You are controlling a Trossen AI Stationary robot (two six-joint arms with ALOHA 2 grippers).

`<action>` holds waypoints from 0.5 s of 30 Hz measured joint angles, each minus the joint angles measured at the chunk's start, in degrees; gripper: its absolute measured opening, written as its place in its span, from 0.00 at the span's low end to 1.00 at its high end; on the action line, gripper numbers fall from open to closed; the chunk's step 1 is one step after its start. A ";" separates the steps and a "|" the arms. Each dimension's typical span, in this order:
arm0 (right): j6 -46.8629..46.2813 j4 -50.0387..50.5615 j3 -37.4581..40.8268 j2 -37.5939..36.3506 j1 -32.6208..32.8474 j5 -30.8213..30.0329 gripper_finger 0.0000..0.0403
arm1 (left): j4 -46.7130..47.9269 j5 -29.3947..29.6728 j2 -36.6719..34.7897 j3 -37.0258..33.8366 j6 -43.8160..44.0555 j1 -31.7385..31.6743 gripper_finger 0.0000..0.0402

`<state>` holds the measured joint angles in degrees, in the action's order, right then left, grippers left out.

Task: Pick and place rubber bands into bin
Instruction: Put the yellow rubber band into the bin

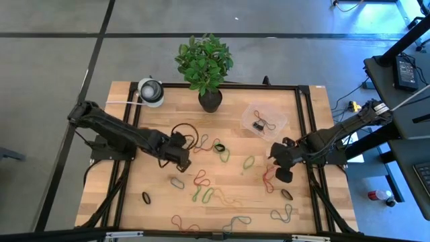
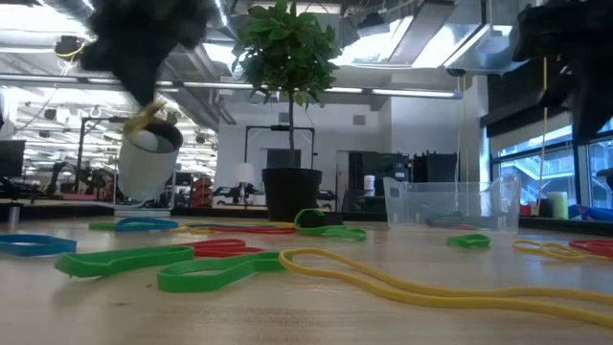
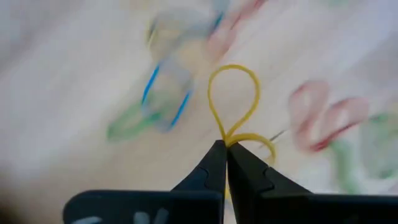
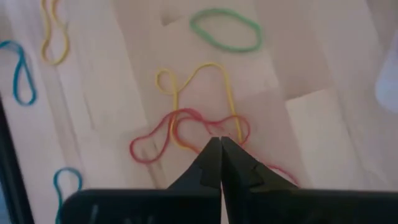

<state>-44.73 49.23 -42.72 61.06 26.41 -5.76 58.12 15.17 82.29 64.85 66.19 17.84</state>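
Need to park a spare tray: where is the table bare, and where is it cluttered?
Bare wood lies left of the left gripper, below the white-and-grey object, and between the plant pot and the bin. Rubber bands crowd the middle and front edge.

No readable text, labels, brands or numbers — nothing legible anywhere.

Even bright light; left wrist view motion-blurred.

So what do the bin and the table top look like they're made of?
The bin: clear, glossy plastic by the look; the bands inside and the wood beneath show through its walls. The table top: light wood planks, matte, with visible grain and board seams, framed by a black metal-looking rail.
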 joint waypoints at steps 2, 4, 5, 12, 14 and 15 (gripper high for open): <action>-0.02 -0.07 0.00 0.00 1.37 -0.07 0.00 | 0.12 4.25 0.03 4.42 -5.88 -0.08 0.01; -0.29 -0.04 0.00 0.00 2.43 -0.13 0.00 | -1.21 8.42 0.47 8.81 -13.06 -0.44 0.01; -0.68 -0.07 0.00 0.00 2.83 -0.16 0.00 | -1.98 9.91 0.93 11.03 -16.54 -0.91 0.01; -4.34 -0.07 0.00 -0.02 3.65 -2.86 0.00 | -5.74 11.00 7.05 25.98 -38.07 -9.59 0.01; -6.53 -0.09 0.00 -0.02 3.62 -3.25 0.00 | -8.37 8.62 9.91 29.94 -45.17 -12.64 0.01; -8.06 -0.09 0.00 -0.02 3.63 -3.25 0.00 | -10.00 6.89 11.46 32.13 -48.64 -14.23 0.01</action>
<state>-52.79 49.15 -42.72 61.04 30.04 -9.00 48.12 22.06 93.76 96.98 17.55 3.61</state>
